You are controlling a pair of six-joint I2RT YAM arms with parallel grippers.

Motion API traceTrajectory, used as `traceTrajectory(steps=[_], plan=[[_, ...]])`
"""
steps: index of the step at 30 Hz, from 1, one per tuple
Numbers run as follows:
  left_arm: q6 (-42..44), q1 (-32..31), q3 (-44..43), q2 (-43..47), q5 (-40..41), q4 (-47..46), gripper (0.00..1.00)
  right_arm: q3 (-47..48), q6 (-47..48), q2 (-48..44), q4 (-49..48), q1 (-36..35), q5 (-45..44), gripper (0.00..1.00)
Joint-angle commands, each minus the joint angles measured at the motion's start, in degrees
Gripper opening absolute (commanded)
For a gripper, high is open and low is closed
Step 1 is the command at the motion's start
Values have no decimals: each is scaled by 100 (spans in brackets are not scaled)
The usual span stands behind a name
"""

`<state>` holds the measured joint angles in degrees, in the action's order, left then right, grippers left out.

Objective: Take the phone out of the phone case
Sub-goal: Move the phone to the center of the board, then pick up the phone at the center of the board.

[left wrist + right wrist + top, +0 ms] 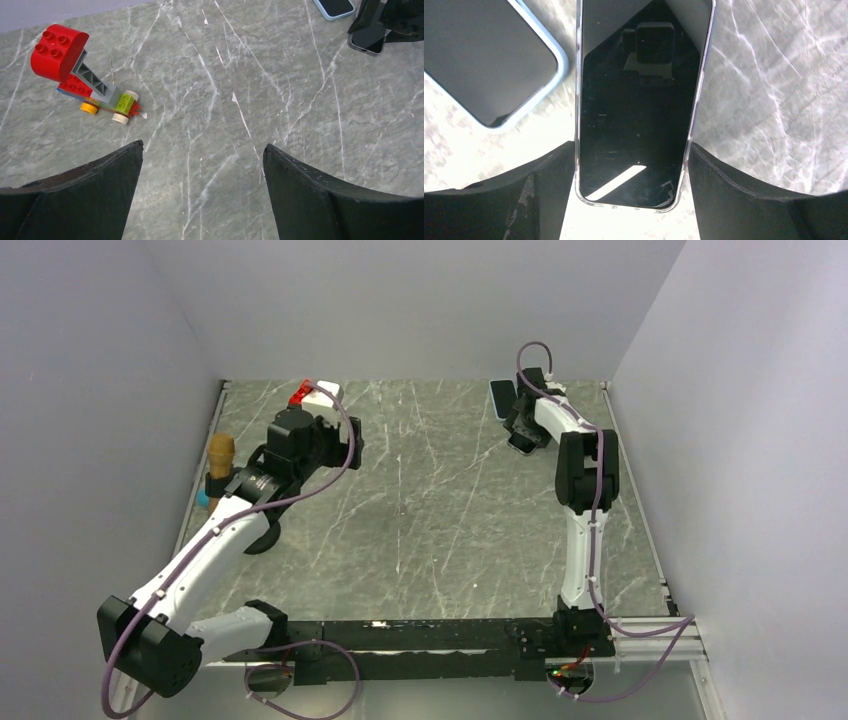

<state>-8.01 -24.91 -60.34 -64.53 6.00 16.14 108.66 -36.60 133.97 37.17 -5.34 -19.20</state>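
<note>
Right fingers flank phone along long edges, grip unclear; long axis straight ahead; left fingers apart.

A red-topped brick toy and an upright brown cylinder sit on the marbled table.

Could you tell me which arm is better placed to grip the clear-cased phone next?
Right: the right gripper straddles the clear-cased phone, a finger at each edge; the left gripper hovers open near the toy.
</note>
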Motion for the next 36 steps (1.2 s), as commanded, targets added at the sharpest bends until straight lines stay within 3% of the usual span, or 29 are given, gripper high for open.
traceTrajectory(steps=[1,7,9,11,16,22,26,32,34,36], plan=[[247,-388,-195,283,637,124,94,-1052,256,-628,243,-81,527,51],[-589,-471,28,630,79,808,99,-2844,530,-1806,-225,-656,670,53],[-892,-471,212,841,5,993,99,-3350,564,-2137,-362,-780,711,60],[-1248,-469,378,1101,52,1139,100,-3654,545,-2322,-444,-769,792,73],[-1816,-460,735,1839,-44,1077,99,-3137,457,-2029,9,-582,424,98],[-1785,-462,777,2006,-897,928,99,-2597,411,-1478,297,-545,726,98],[-1779,-462,713,1775,-1384,1078,99,-3025,439,-1619,-142,-558,997,82],[-1996,-467,690,1258,-1928,1293,99,-3467,1025,-1808,-752,-785,1236,32],[-2175,-477,784,1184,-1987,1214,99,-3451,1225,-1838,-769,-932,1095,10],[-2330,-483,899,1180,-2058,1079,99,-3585,1451,-2010,-1004,-1049,1096,0]])
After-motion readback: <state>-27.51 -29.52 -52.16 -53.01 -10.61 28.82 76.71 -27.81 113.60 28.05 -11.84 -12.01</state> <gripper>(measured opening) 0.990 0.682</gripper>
